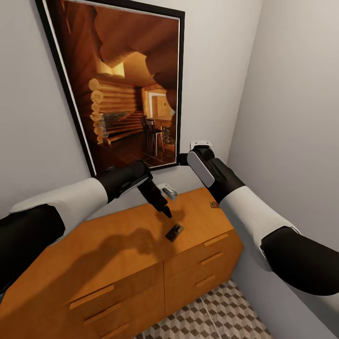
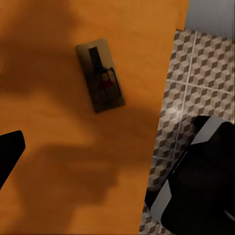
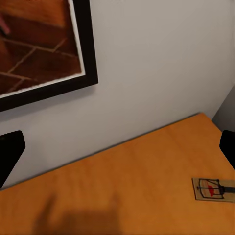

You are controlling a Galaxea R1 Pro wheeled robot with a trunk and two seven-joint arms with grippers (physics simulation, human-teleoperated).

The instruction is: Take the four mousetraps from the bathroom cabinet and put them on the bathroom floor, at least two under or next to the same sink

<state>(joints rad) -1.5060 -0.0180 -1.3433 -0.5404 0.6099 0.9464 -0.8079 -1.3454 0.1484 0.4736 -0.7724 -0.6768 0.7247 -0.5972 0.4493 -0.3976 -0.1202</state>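
Directly below the left gripper (image 1: 165, 212), one mousetrap (image 1: 174, 232) lies flat on the top of the cabinet (image 1: 94, 263), apart from the fingertips. In the left wrist view this mousetrap (image 2: 100, 75) sits in shadow, so its metal parts are hard to make out. One dark finger (image 2: 10, 152) shows at the frame edge, cut off; whether the jaws are spread or pressed together cannot be told.

A second mousetrap (image 1: 214, 204) lies near the cabinet's far right corner, beside the right forearm. In the right wrist view this mousetrap (image 3: 213, 189) rests ahead of the right gripper (image 3: 117, 152), whose two fingertips show at opposite frame edges, spread wide, with nothing between them.

A small grey piece beside the left gripper is part of the robot's left wrist. A framed picture (image 1: 127, 80) hangs above the cabinet. The bathroom floor (image 1: 212, 315) shows beside the drawers.
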